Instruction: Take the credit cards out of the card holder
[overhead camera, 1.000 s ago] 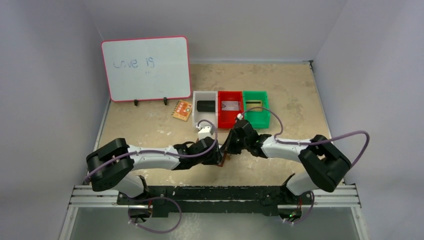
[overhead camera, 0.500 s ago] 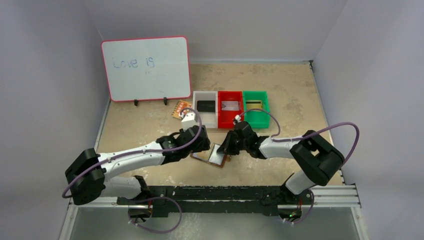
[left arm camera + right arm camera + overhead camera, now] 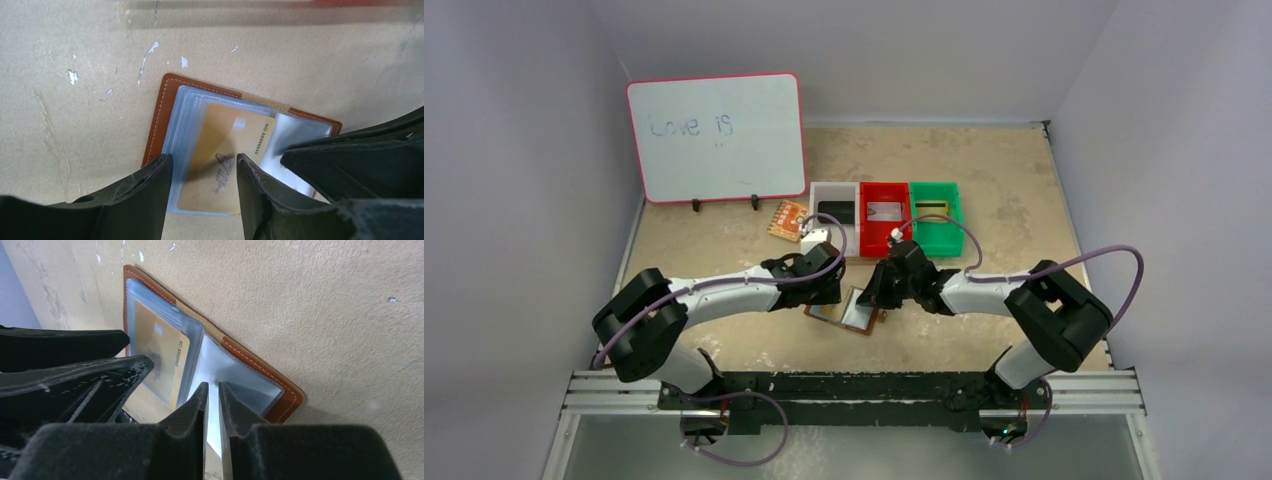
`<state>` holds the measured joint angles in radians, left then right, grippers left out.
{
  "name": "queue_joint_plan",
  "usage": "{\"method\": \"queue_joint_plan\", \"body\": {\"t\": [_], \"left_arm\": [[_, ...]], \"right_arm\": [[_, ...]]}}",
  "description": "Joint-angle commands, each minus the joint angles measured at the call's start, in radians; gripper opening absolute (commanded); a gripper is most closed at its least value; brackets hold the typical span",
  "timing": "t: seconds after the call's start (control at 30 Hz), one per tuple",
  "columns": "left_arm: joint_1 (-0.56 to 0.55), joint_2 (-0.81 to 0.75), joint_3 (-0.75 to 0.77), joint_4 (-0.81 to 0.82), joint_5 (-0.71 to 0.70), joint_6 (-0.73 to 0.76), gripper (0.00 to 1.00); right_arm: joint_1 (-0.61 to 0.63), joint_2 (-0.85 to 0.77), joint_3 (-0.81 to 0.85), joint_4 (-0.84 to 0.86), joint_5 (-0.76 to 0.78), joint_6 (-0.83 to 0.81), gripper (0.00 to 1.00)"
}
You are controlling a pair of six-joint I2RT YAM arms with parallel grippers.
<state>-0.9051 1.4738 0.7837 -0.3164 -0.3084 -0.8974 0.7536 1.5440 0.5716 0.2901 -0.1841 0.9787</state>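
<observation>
Left wrist view: gold credit card (image 3: pixel 225 145) sleeved in the open card holder (image 3: pixel 159 110)

Your card holder lies flat on the table (image 3: pixel 984 180), near the middle of its near edge. Your left gripper (image 3: pixel 204 160) stands wide, its fingers astride the card. Your right gripper (image 3: pixel 212 386) shows only a slim gap, tips over the other pale panel.

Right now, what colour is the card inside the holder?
The card is tan-gold; left wrist view.

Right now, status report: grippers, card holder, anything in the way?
Left gripper open, over gold card. Right gripper nearly closed at the clear sleeve, grip unclear. Card holder open flat on table, card in sleeve. Nothing blocking.
</observation>
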Motion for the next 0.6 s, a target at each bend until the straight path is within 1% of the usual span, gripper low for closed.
{"method": "queue_joint_plan", "body": {"t": [0.0,0.13,0.23,0.43,0.5,0.57], "left_arm": [[0.002,0.011,-0.018,0.041,0.103,0.015,0.48],[-0.003,-0.005,-0.07,0.079,0.177,-0.022,0.45],[-0.018,-0.04,-0.114,0.103,0.188,-0.065,0.43],[-0.079,-0.074,-0.14,0.111,0.164,-0.126,0.42],[-0.105,-0.07,-0.135,0.111,0.144,-0.147,0.42],[-0.138,-0.072,-0.129,0.108,0.109,-0.181,0.41]], "right_arm": [[0.0,0.003,-0.016,-0.028,-0.002,-0.015,0.17],[-0.003,-0.001,0.0,-0.034,-0.006,-0.005,0.19],[-0.005,-0.028,0.017,-0.052,0.002,-0.005,0.22],[-0.007,-0.129,-0.006,-0.041,0.048,-0.007,0.29],[-0.007,-0.166,-0.02,-0.036,0.079,-0.009,0.34],[-0.007,-0.202,-0.047,0.007,0.098,-0.02,0.39]]}}
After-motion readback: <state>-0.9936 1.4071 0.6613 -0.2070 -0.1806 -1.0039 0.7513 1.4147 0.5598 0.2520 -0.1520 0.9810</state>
